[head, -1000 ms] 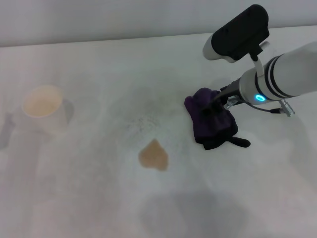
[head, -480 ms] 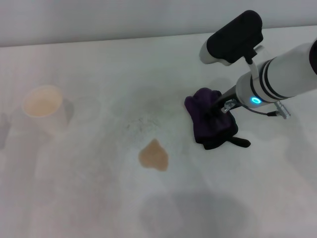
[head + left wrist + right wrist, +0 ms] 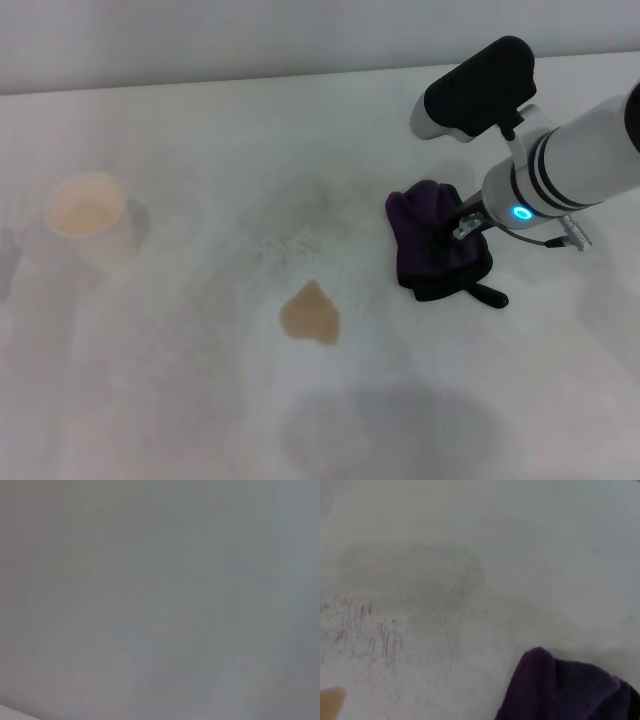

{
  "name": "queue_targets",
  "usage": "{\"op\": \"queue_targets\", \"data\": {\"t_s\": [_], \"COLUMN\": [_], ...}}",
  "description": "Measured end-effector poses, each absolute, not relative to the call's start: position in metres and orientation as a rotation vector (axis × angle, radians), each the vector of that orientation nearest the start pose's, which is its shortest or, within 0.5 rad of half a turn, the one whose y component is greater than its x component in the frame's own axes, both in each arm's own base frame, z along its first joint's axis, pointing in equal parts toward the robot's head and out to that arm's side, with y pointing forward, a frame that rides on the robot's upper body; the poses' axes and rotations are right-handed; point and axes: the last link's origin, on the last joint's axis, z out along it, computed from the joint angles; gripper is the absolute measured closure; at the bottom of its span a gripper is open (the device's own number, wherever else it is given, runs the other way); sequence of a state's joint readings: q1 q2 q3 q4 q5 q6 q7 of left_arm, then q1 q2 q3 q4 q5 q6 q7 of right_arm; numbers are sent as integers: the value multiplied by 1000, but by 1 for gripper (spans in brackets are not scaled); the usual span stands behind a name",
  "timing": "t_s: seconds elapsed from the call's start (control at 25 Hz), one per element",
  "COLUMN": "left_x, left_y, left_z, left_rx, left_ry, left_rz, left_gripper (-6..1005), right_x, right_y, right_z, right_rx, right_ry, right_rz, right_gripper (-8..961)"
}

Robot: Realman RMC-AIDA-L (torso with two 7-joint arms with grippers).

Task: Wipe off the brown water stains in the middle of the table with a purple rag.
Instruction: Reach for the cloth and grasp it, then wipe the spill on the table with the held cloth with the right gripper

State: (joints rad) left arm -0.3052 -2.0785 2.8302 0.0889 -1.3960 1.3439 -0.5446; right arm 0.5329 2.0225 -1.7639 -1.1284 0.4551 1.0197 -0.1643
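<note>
The purple rag (image 3: 425, 240) lies bunched on the white table (image 3: 180, 400), right of centre, with its black tail (image 3: 488, 295) pointing right. My right gripper (image 3: 452, 228) is pressed into the rag's right side and closing on it; the fingers are buried in the cloth. The brown water stain (image 3: 310, 313) is a small tan heart-shaped blotch to the left of the rag and nearer me, apart from it. In the right wrist view the rag (image 3: 565, 690) fills one corner and a sliver of the stain (image 3: 330, 700) shows at the edge. My left gripper is out of view.
A white paper cup (image 3: 88, 220) stands at the far left of the table. Faint grey speckles (image 3: 285, 245) mark the surface just beyond the stain and also show in the right wrist view (image 3: 370, 630). The left wrist view shows only plain grey.
My right gripper and the rag have shifted slightly right, and the rag has bunched tighter. The stain and cup have not moved.
</note>
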Motion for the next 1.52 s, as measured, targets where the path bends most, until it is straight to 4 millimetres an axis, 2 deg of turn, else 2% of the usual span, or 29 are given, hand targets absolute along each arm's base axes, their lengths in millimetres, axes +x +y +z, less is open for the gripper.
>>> {"op": "queue_targets", "data": {"t_s": [0.12, 0.16, 0.24, 0.48, 0.64, 0.84, 0.96, 1.12, 1.52], "left_x": [-369, -369, -369, -369, -369, -368, -367, -366, -363], "left_y": [269, 269, 268, 268, 268, 268, 269, 270, 274], "left_z": [-1, -1, -1, -2, -2, -3, -3, -4, -4], "left_rx": [-1415, -1415, -1415, -1414, -1414, -1413, -1415, -1417, -1422], "left_ry": [-857, -858, -858, -860, -862, -863, -863, -862, -859], "left_rz": [-945, -945, -945, -945, -945, -947, -951, -956, -963], "left_gripper": [109, 109, 109, 109, 109, 109, 109, 109, 108], "right_x": [235, 228, 224, 183, 153, 138, 136, 144, 171], "right_y": [367, 367, 366, 352, 336, 321, 313, 312, 329], "right_z": [-53, -52, -52, -56, -71, -88, -102, -117, -127], "right_rx": [-2256, -2270, -2283, -2492, -2631, -2742, -2788, -2794, -2705], "right_ry": [1029, 1016, 1007, 879, 752, 677, 635, 603, 669], "right_rz": [-443, -415, -397, -317, -309, -352, -399, -437, -378], "right_gripper": [825, 873, 876, 881, 882, 882, 883, 883, 884]}}
